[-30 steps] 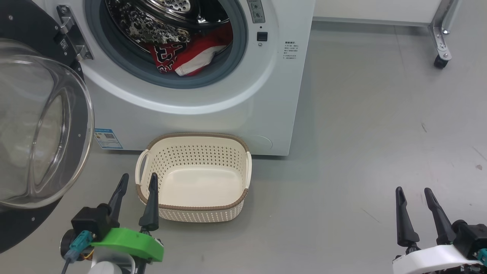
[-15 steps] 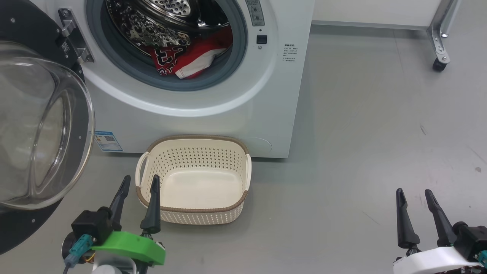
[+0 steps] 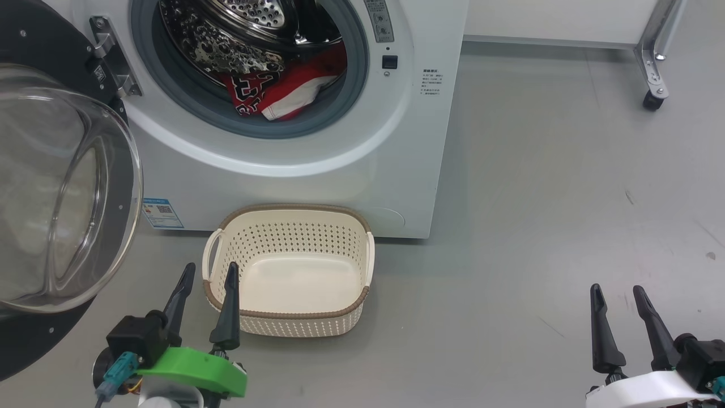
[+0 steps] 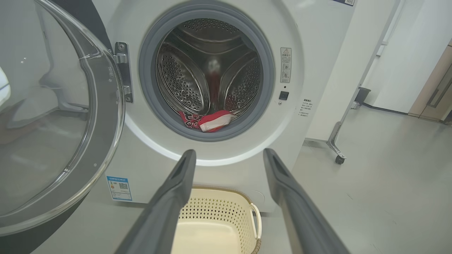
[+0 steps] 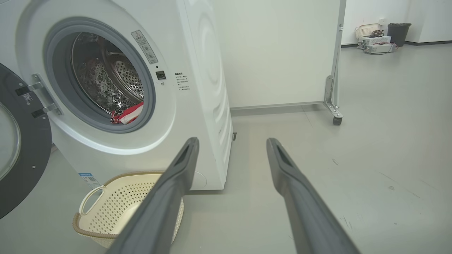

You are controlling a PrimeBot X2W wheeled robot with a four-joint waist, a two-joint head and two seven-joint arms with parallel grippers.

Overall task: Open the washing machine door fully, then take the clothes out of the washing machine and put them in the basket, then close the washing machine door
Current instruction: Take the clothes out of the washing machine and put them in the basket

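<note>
The white washing machine [image 3: 317,170] fills the upper left of the head view. Its door [image 3: 62,192], black-rimmed with a clear glass bowl, stands swung wide open to the left. Red and white clothes [image 3: 277,90] lie at the front bottom of the drum, clothes [image 4: 208,120] also visible from the left wrist. The cream basket [image 3: 291,326] sits empty on the floor in front of the machine. My left gripper [image 3: 209,272] hovers open at the basket's near left corner. My right gripper [image 3: 617,292] is open far to the right over bare floor.
A metal frame leg on a caster wheel [image 3: 651,101] stands at the back right by a white wall panel. Grey floor [image 3: 538,215] spreads to the right of the machine. A blue label [image 3: 162,212] marks the machine's lower left front.
The whole head picture has slid slightly downward, so the camera has tilted up a little. Both grippers stay open and hold their places.
</note>
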